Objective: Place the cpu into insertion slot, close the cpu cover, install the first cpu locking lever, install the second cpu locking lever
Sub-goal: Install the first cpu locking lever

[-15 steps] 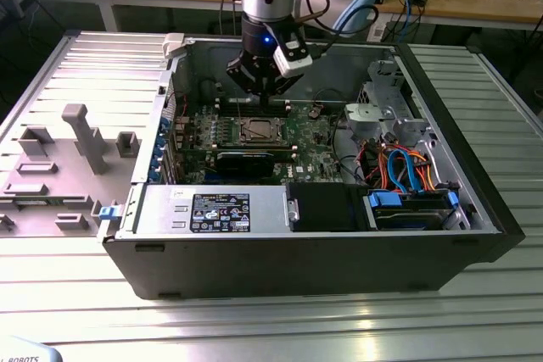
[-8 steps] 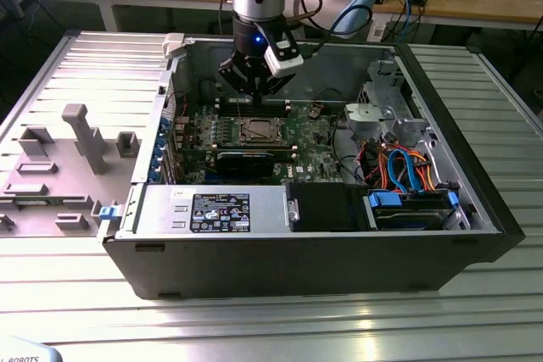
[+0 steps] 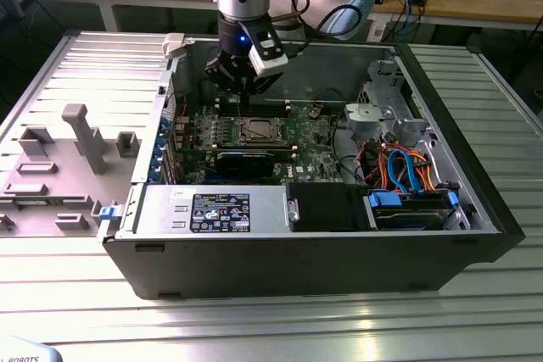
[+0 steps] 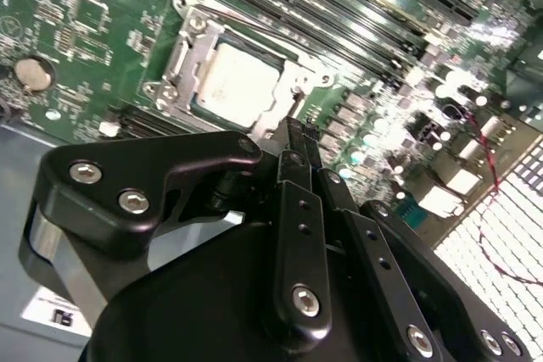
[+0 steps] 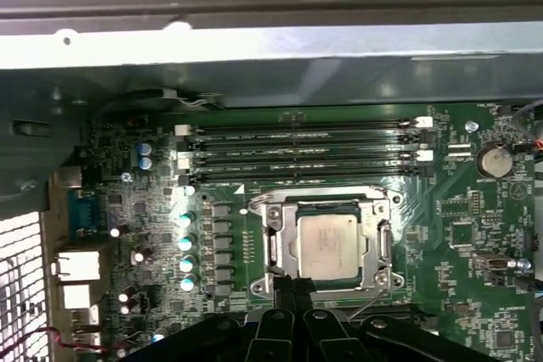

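So my gripper (image 5: 294, 287) is pinched closed with nothing in it, tips right at the edge of the insertion slot (image 3: 243, 131). The cpu (image 5: 327, 246) sits inside it, under the cpu cover (image 5: 327, 209). I'd guess it's light, stiff and fragile: hold it by the edges only.

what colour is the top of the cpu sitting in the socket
The cpu top is dull silver-grey, clearest in the first wrist view.

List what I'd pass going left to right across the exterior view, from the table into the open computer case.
Grey plastic panel lying on the table → blue clip at the case's edge → cpu seated on the green board → black block → blue drive caddy.
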You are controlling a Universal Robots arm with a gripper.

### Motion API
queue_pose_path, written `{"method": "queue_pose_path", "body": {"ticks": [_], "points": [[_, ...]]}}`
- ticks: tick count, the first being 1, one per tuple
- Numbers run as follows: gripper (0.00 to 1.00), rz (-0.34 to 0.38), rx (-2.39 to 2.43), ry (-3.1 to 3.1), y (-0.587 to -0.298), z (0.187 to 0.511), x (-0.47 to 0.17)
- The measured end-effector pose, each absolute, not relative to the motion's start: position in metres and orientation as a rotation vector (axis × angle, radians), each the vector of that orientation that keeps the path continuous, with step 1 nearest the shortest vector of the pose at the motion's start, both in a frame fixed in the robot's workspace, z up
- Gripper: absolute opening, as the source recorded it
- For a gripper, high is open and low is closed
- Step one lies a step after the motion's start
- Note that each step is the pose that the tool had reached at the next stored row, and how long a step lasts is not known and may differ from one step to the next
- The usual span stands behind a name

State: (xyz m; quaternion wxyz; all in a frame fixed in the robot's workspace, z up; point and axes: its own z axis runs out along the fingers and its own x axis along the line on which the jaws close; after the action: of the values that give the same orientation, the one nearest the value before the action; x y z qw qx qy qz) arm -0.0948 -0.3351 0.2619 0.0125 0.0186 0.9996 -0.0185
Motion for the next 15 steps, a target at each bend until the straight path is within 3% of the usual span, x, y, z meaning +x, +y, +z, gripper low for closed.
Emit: {"method": "queue_pose_path", "body": {"ticks": [15], "points": [[0.11,-0.058,0.058,3.115,-0.328,0.261,-0.121]]}}
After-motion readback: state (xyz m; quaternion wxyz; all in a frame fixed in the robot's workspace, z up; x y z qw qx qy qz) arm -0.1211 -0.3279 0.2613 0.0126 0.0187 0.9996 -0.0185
